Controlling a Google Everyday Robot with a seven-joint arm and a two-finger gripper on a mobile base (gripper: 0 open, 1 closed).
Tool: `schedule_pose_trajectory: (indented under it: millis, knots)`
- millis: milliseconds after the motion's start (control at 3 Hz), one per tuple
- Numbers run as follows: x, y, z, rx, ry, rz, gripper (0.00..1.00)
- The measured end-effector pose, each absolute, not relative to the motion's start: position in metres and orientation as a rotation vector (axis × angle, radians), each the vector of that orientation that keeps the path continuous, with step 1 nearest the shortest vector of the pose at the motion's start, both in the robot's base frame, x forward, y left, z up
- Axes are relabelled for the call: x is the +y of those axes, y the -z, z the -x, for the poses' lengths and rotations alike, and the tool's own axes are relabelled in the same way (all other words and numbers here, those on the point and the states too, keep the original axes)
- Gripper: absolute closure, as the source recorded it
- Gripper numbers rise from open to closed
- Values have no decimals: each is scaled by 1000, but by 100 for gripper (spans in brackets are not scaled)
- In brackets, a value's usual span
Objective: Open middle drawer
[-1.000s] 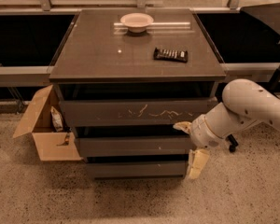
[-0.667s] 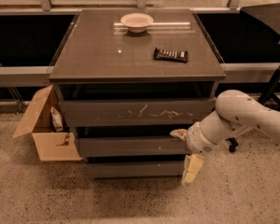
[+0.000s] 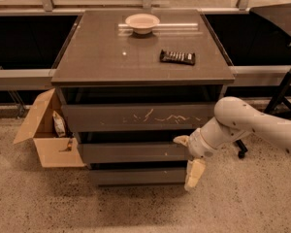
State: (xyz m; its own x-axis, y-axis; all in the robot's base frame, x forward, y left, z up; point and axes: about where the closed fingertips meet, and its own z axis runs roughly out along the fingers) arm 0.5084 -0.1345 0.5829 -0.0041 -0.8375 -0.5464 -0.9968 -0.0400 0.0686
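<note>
The middle drawer [image 3: 131, 152] is the plain dark grey-brown front with a tiny pale speck, below the scratched top drawer [image 3: 136, 117] and above the narrower lowest front [image 3: 136, 175]. Its front stands about in line with the others, with a dark gap above it. My gripper [image 3: 188, 157] is at the drawer's right end on the white arm [image 3: 247, 123]. It is open. One pale finger [image 3: 181, 140] lies at the drawer's top right edge. The other [image 3: 194, 174] hangs down beside the lowest front.
An open cardboard box [image 3: 43, 140] with items stands on the floor left of the cabinet. On the cabinet top [image 3: 102, 57] are a pale bowl [image 3: 142, 22] and a black flat packet [image 3: 177, 57]. A chair base [image 3: 283, 93] stands to the right.
The arm has swung a little left and down, bringing the gripper closer against the right end of the middle drawer. The drawers have not moved.
</note>
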Motion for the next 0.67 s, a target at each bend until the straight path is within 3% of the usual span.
schedule_pose_trajectory:
  millis: [667]
  knots:
    - [-142, -494, -559, 2014, -628, 1945, 0]
